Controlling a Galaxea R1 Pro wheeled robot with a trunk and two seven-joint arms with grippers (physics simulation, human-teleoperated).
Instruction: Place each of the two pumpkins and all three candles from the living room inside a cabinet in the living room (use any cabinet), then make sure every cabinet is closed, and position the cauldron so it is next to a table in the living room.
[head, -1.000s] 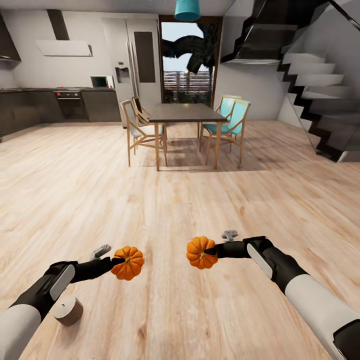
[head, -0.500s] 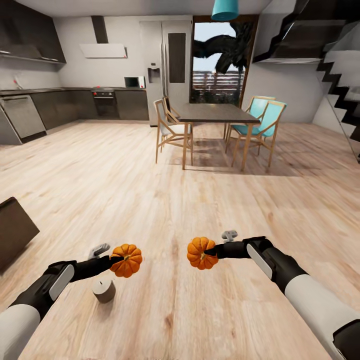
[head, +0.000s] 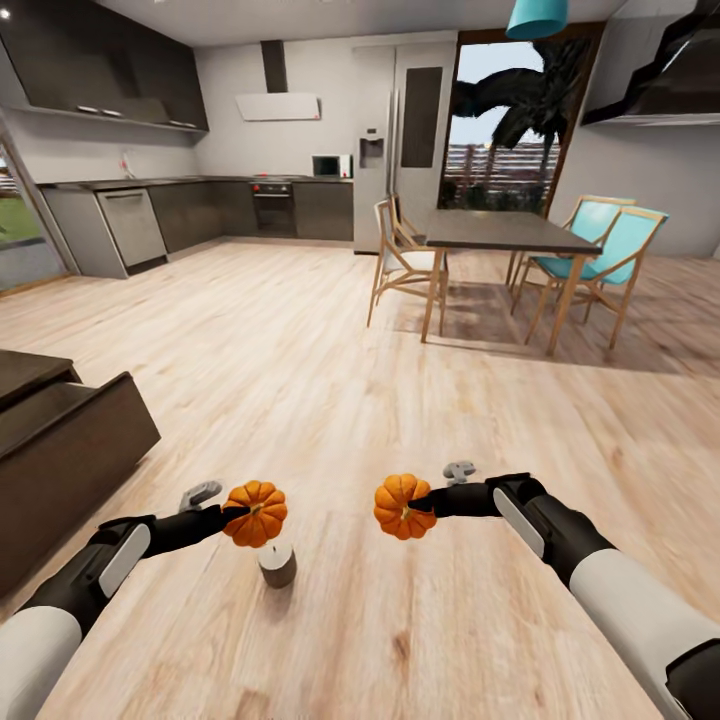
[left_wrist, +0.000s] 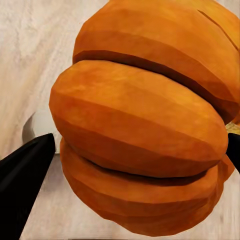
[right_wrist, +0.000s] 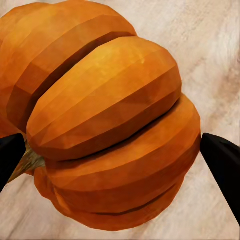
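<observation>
View swung left: cabinet, probably target unit, now at left edge. Left gripper clamps pumpkin; right gripper clamps second pumpkin. Candle on floor.

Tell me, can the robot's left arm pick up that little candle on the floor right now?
Probably not yet. The left gripper is already shut on a pumpkin, so it has no free fingers. The candle stands on the wooden floor just below that pumpkin, so reach looks fine once the gripper is empty.
</observation>
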